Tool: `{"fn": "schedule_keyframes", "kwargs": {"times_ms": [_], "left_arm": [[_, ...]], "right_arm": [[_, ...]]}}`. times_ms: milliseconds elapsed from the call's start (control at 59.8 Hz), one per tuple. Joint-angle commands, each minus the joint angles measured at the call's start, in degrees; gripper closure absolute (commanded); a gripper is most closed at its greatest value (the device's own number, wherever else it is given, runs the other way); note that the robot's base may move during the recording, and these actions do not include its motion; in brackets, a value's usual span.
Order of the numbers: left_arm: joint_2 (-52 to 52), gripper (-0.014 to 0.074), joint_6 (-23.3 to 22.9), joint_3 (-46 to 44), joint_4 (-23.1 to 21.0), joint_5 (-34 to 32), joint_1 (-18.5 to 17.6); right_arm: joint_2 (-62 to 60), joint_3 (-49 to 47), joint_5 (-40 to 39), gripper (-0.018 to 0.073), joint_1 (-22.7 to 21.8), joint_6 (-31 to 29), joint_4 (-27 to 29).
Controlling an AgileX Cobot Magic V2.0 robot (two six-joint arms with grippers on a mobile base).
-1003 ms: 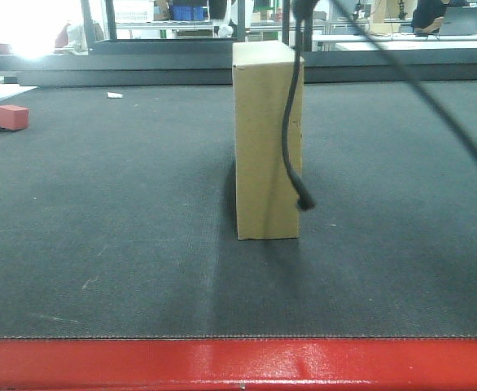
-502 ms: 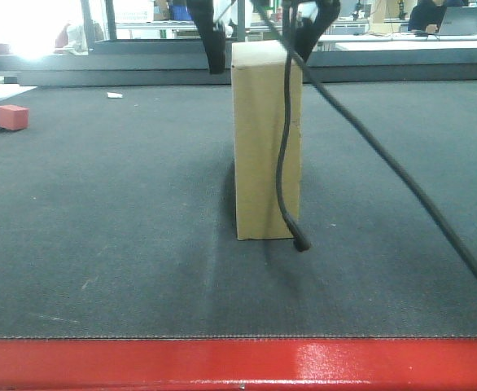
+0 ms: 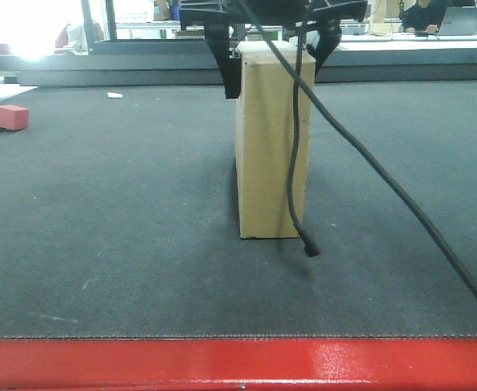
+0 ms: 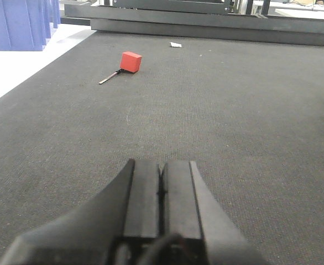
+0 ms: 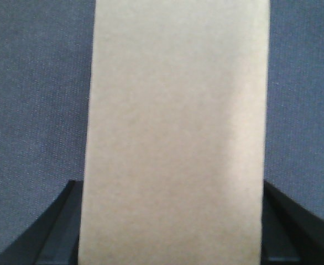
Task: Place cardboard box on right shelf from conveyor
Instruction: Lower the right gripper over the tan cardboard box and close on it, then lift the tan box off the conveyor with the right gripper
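Observation:
The tall tan cardboard box [image 3: 267, 155] stands upright on the dark grey conveyor [image 3: 100, 212], near its middle. My right gripper [image 3: 275, 85] has come down over the box's top, with one black finger against each narrow side. In the right wrist view the cardboard box [image 5: 176, 127] fills the middle of the frame and the right gripper [image 5: 173, 185] flanks it with no gap showing. My left gripper [image 4: 161, 164] hovers low over the belt, shut and holding nothing. The right shelf is out of view.
A small red cube [image 3: 12, 116] with a thin stick lies on the belt at the far left, also the red cube [image 4: 131, 61]. A black cable [image 3: 299, 187] dangles in front of the box. The belt's glossy red front edge [image 3: 222, 362] is nearest. Blue bins [image 4: 18, 22] stand beyond the left edge.
The right gripper has dropped from above the frame onto the box's top sides. The box has shifted slightly to the right. The dangling cable swung lower.

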Motion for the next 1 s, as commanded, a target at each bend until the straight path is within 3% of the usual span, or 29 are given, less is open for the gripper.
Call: {"fn": "schedule_keyframes", "kwargs": {"times_ms": [0, 268, 435, 568, 803, 986], "left_arm": [[-0.8, 0.0713, 0.0, 0.5, -0.3, -4.8, -0.3], [-0.8, 0.0713, 0.0, 0.5, -0.3, -4.8, -0.3], [-0.8, 0.0713, 0.0, 0.5, -0.3, -4.8, -0.3], [-0.8, 0.0713, 0.0, 0.5, -0.3, -4.8, -0.3], [-0.8, 0.0713, 0.0, 0.5, -0.3, -4.8, -0.3], [-0.8, 0.0713, 0.0, 0.5, -0.3, -4.8, -0.3]], "right_arm": [[-5.1, -2.2, -2.3, 0.0272, -0.9, -1.6, -0.8], [-12.0, -2.0, -2.6, 0.0272, -3.8, -13.8, -0.4], [-18.1, 3.7, -3.0, 0.0272, -7.3, -19.5, -0.3], [-25.5, 14.2, -5.7, 0.0272, -11.6, -21.1, 0.5], [-43.1, 37.6, -17.0, 0.0272, -18.4, -21.1, 1.6], [-56.9, 52.7, -22.2, 0.0272, -20.2, -21.1, 1.7]]}}
